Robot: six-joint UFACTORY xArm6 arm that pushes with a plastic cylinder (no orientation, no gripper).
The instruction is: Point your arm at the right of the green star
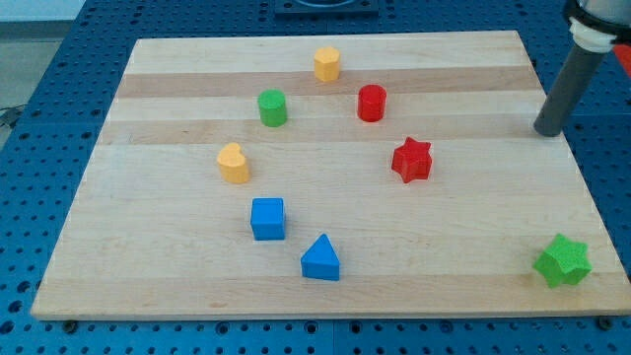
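A light wooden board (325, 187), made of glued planks with visible grain stripes, is laid on a blue perforated surface (59, 74) with a regular hole grid. The blue surface is seen on all sides of the board. A dark fixture (325, 6) is cut off at the view's top. Lighting is even and soft.

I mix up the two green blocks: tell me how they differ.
The green star has points; the green cylinder is round with a flat top. The star sits alone near the view's bottom-right corner; the cylinder stands among other blocks toward the top. My tip is nearer the star. Both are green.
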